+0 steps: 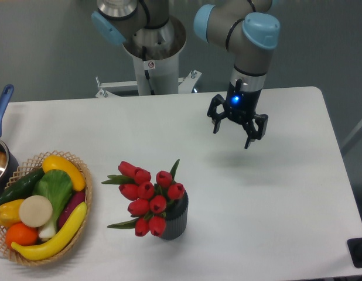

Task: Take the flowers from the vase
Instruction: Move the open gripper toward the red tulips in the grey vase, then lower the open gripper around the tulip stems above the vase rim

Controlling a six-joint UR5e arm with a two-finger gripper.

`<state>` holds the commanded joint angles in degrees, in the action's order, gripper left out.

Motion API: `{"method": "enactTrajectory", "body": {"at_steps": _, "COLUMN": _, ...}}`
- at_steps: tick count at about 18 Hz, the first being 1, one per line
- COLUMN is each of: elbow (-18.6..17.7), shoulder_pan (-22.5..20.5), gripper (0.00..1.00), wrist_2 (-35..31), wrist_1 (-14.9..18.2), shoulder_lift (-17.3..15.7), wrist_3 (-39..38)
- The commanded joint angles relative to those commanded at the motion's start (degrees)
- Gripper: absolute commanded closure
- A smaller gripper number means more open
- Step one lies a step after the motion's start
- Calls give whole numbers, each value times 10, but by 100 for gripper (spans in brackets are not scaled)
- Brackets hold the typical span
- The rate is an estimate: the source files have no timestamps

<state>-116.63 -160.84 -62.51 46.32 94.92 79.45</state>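
The flowers, a bunch of red tulips with green leaves, lean to the left out of the vase, a small dark grey ribbed cup near the table's front centre. My gripper hangs open above the table, up and to the right of the bunch, well apart from it. Nothing is between its two black fingers.
A wicker basket with vegetables and fruit sits at the front left. A blue-handled pot stands at the left edge. The robot's base rises behind the table's far edge.
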Motion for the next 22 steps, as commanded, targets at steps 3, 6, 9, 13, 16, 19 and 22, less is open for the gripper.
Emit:
{"method": "enactTrajectory", "body": {"at_steps": 3, "elbow": 0, "shoulder_pan": 4, "gripper": 0, "wrist_2": 64, "wrist_1": -2, "shoulder_lift": -10, "wrist_3": 0}}
{"method": "enactTrajectory", "body": {"at_steps": 6, "elbow": -9, "shoulder_pan": 5, "gripper": 0, "wrist_2": 132, "wrist_1": -2, "shoulder_lift": -5, "wrist_3": 2}}
{"method": "enactTrajectory", "body": {"at_steps": 9, "elbow": -11, "shoulder_pan": 10, "gripper": 0, "wrist_2": 207, "wrist_1": -2, "shoulder_lift": 2, "wrist_3": 1}}
{"method": "enactTrajectory", "body": {"at_steps": 13, "elbow": 7, "shoulder_pan": 10, "gripper": 0, "wrist_2": 261, "wrist_1": -9, "shoulder_lift": 23, "wrist_3": 1}}
{"method": "enactTrajectory", "body": {"at_steps": 16, "elbow": 37, "shoulder_pan": 24, "gripper": 0, "wrist_2": 287, "wrist_1": -11, "shoulder_lift": 52, "wrist_3": 0}}
{"method": "enactTrajectory", "body": {"at_steps": 19, "elbow": 55, "shoulder_pan": 41, "gripper": 0, "wrist_2": 324, "wrist_1": -12, "shoulder_lift": 81, "wrist_3": 0}}
{"method": "enactTrajectory", "body": {"at_steps": 22, "elbow": 61, "shoulder_pan": 44, "gripper": 0, "wrist_2": 372, "wrist_1": -11, "shoulder_lift": 100, "wrist_3": -1}}
